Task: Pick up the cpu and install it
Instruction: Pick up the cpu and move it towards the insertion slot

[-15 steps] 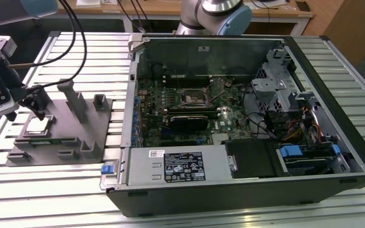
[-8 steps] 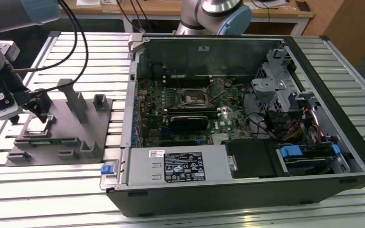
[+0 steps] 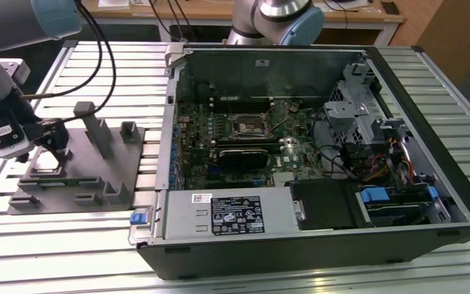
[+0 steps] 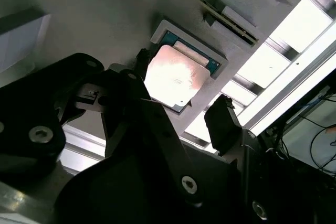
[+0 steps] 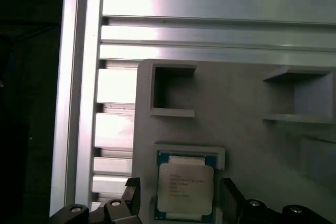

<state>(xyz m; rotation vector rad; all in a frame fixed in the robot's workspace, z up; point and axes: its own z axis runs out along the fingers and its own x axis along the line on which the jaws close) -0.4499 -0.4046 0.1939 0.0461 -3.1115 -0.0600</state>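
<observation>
**CPU PICKUP: GRIPPER STRADDLING THE CHIP**

The gripper (image 5: 181, 192) stood wide open, one finger on each side of the cpu (image 5: 185, 190), with a gap showing at both edges. The cpu lay flat between the fingers, seated in a framed pocket of the grey tray (image 5: 247, 145). It was judged light, rigid and fragile, with a slick metal top. Grip it by two opposite edges only.

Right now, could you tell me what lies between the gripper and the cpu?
A bare gap: in the first wrist view the gripper's open jaws straddle the cpu in its tray.
</observation>
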